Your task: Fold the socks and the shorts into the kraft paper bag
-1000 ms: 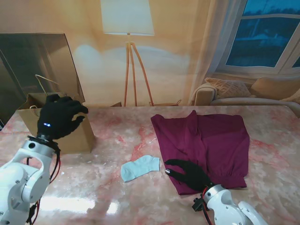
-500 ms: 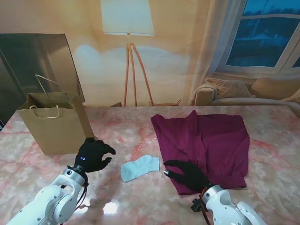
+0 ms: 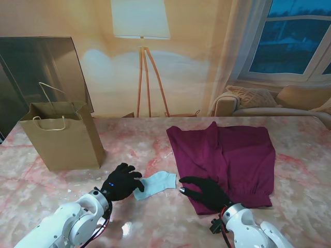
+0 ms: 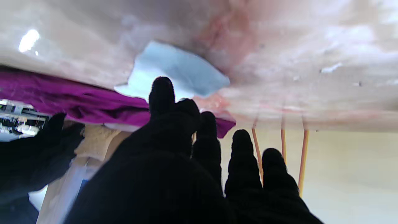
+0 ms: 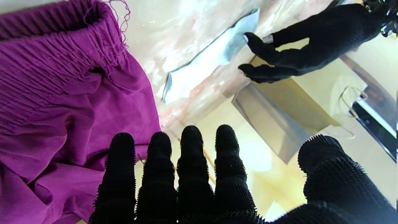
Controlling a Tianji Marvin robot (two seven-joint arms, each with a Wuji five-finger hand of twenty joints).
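Blue sock [image 3: 155, 184]: one; purple shorts [image 3: 227, 155]: one.

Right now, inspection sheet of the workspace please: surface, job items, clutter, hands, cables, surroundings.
Surface: pink marble table, glossy.
Job's things: light blue sock flat; purple shorts spread out, right; kraft paper bag upright, far left.
Clutter: nothing seen.
Hands: left hand open, fingertips at the sock's left end; right hand open, over the shorts' near corner.
Cables: wires at both wrists.
Surroundings: floor lamp, sofa, window.
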